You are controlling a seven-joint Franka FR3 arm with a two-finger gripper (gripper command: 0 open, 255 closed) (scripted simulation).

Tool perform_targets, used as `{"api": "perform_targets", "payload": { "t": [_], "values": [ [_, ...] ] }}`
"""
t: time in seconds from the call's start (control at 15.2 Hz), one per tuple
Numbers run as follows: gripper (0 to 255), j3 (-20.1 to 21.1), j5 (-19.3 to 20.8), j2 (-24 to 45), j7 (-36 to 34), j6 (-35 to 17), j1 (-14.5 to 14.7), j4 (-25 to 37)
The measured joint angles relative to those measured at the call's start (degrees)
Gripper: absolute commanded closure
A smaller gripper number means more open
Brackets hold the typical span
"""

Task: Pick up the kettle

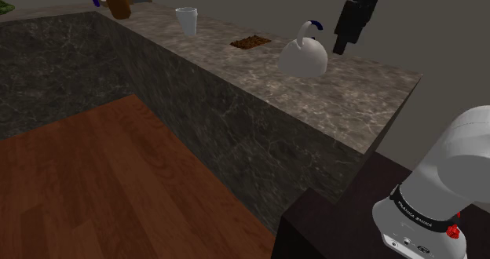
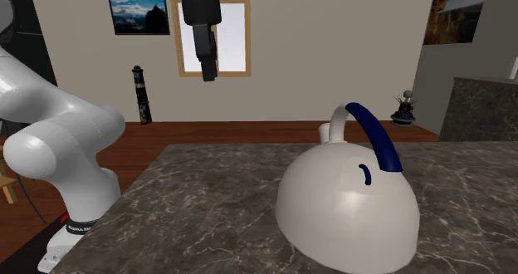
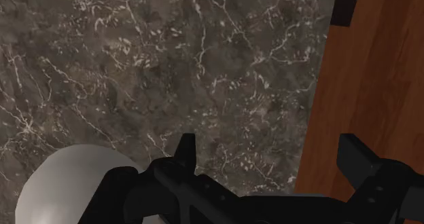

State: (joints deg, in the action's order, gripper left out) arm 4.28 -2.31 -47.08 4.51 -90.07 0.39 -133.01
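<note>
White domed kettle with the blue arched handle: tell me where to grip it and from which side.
Grip the blue arched handle at its top, coming down from above. The white domed kettle stands upright on the dark marble counter, so the thin handle arches clear over it; the rounded body looks too wide for the open black gripper.

A white domed kettle (image 1: 303,59) with a dark blue arched handle stands upright on the marble counter (image 1: 369,100).
</note>
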Motion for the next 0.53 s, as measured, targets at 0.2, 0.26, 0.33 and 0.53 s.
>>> {"api": "perform_targets", "payload": {
  "t": [0.2,0.26,0.33,0.53],
  "values": [
    [0,-2.7,1.2,0.3,4.9,-0.7,0.9,-0.1],
    [0,-4.7,1.9,0.9,8.7,-1.2,1.5,0.2],
    [0,-6.7,2.7,1.8,12.7,-1.9,2.3,0.6],
    [0,-13.2,4.7,5.3,25.5,-3.7,4.9,2.9]
  ]
}}
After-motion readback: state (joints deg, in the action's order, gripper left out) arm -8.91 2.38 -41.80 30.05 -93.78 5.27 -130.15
